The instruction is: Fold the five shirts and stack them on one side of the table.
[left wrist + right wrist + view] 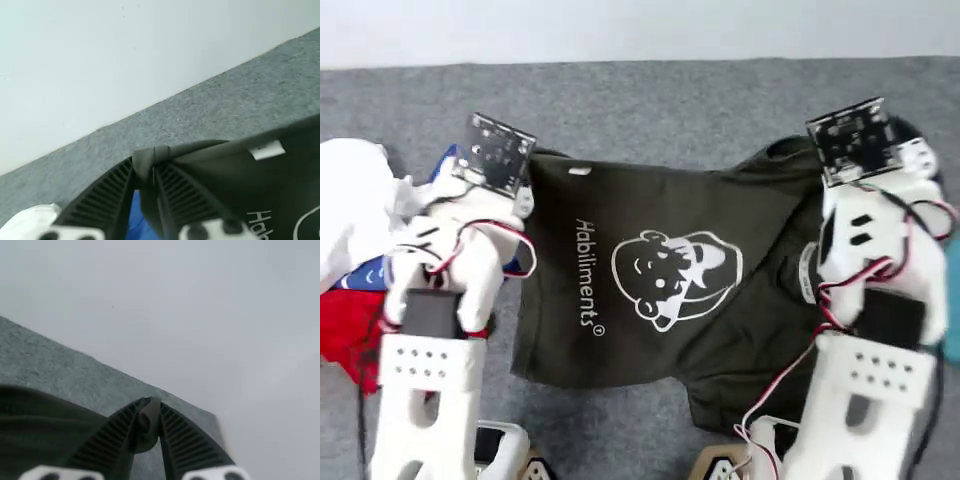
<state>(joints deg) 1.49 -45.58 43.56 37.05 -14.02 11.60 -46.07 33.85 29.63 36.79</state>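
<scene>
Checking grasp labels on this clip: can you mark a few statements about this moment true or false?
1. The left end effector is shut on the dark green shirt's edge. True.
2. The right end effector is open and empty. False: it is shut on the same shirt's fabric.
3. The shirt's white print faces up. True.
4. The red cloth lies beside the right arm. False: it lies by the left arm, next to white cloth and blue cloth.

The grey felt desk (650, 100) lies open along its far edge; a dark olive cotton shirt (560, 330) covers the middle, a white, blue and red shirt heap (350, 220) the left edge.
</scene>
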